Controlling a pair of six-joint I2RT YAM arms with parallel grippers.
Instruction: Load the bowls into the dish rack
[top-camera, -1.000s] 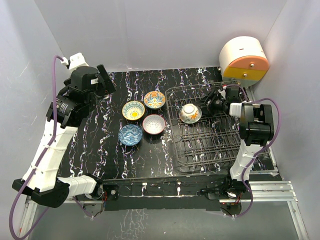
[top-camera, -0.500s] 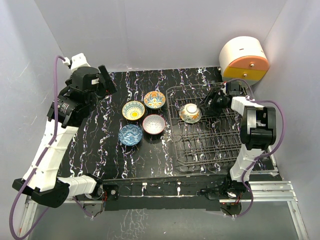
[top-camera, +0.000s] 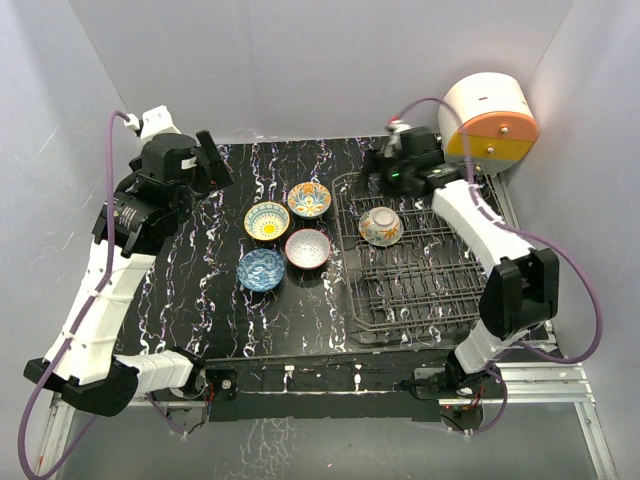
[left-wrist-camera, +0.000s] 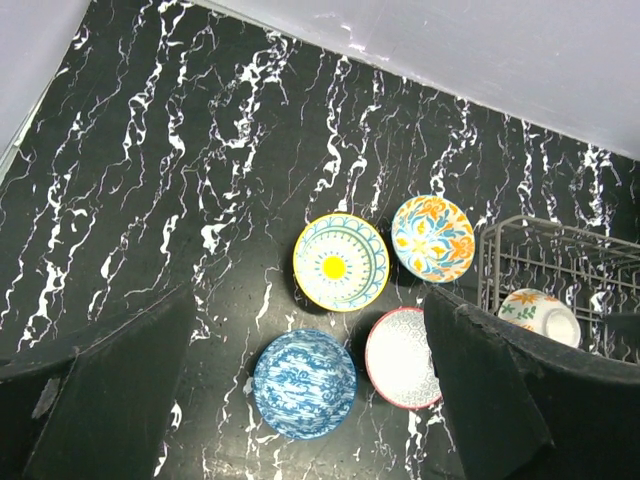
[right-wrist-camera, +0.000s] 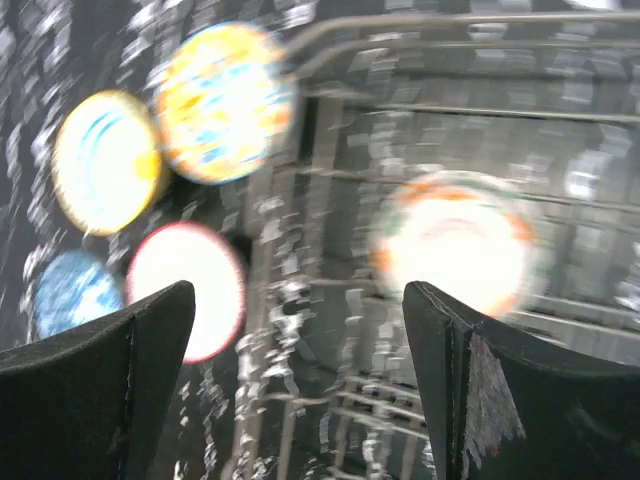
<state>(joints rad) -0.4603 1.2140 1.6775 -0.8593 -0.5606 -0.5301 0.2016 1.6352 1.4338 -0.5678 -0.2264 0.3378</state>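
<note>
Four bowls sit upright on the black marbled table: yellow (top-camera: 267, 221), orange floral (top-camera: 309, 199), pink-rimmed grey (top-camera: 308, 248) and blue (top-camera: 261, 269). A fifth bowl (top-camera: 381, 226) rests tilted in the far left part of the dish rack (top-camera: 420, 285). My left gripper (top-camera: 212, 160) hangs open and empty high above the table's far left; its view shows the yellow (left-wrist-camera: 340, 262), orange (left-wrist-camera: 432, 238), pink-rimmed (left-wrist-camera: 403, 357) and blue (left-wrist-camera: 304, 383) bowls. My right gripper (top-camera: 386, 163) is open and empty above the rack's far left corner. Its blurred view shows the racked bowl (right-wrist-camera: 455, 240).
A round white-and-orange appliance (top-camera: 488, 118) stands at the far right corner behind the rack. Grey walls close in the table on the left, back and right. The rack fills the right half of the table.
My right arm has swung from beside the racked bowl up and left to the rack's far left corner. The racked bowl stays in place. My left arm has hardly moved.
</note>
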